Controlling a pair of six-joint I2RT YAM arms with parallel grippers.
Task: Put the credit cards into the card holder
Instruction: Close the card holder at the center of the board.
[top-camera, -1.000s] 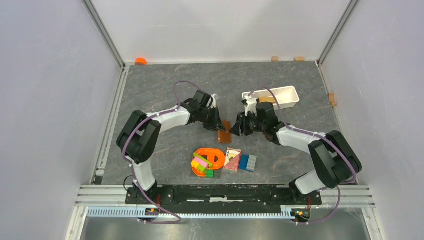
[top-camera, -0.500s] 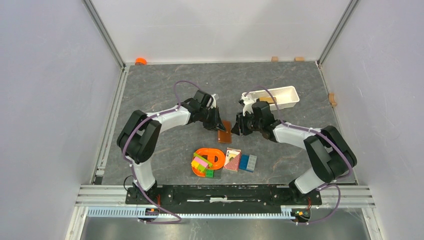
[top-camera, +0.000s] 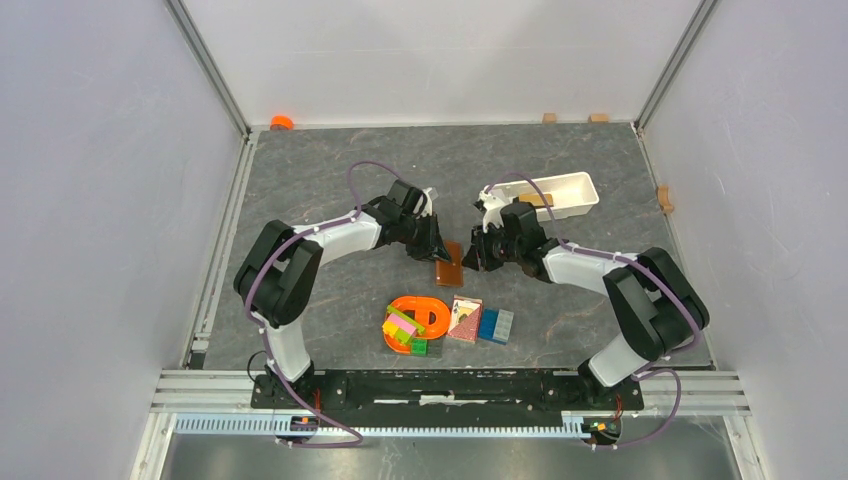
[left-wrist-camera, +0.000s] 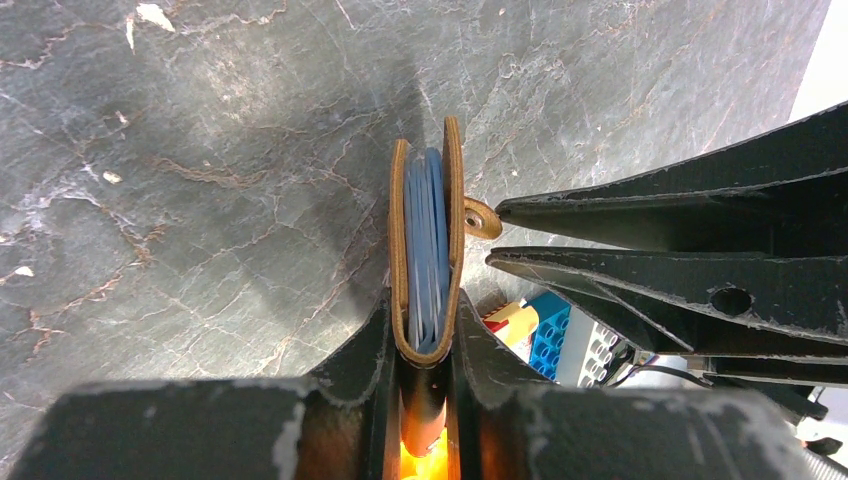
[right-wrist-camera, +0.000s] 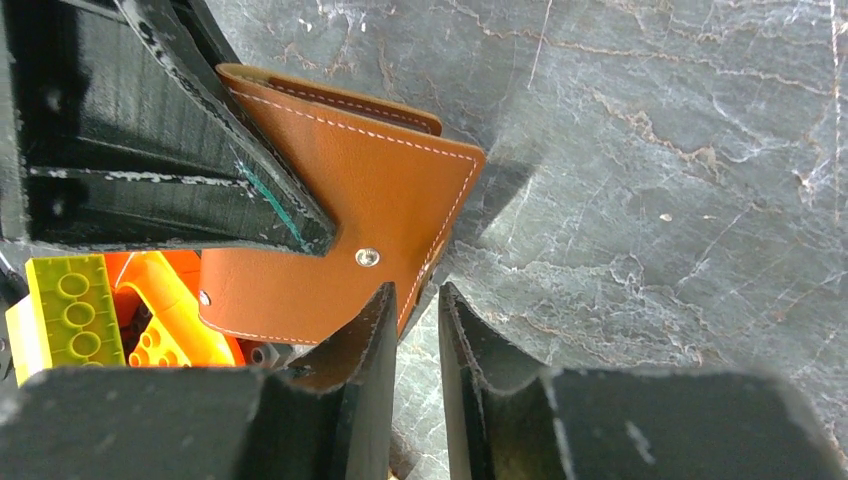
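The left end effector (left-wrist-camera: 425, 322) pinches the card holder (left-wrist-camera: 453, 190) on edge at mid-counter (left-wrist-camera: 200, 150), blue credit cards (left-wrist-camera: 427, 230) tucked inside, while the nearer right end effector (right-wrist-camera: 418, 300), narrowly parted and empty, sits just beside its snap flap.

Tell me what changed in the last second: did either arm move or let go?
The right arm's elbow swung left, toward the centre; the right end effector stayed at the edge of the brown leather folding card holder, jaws slightly apart, nothing between. Unchanged: the left end effector stays shut on the holder, thin blue credit cards inside; colourful toy blocks and white oblong tray unmoved.
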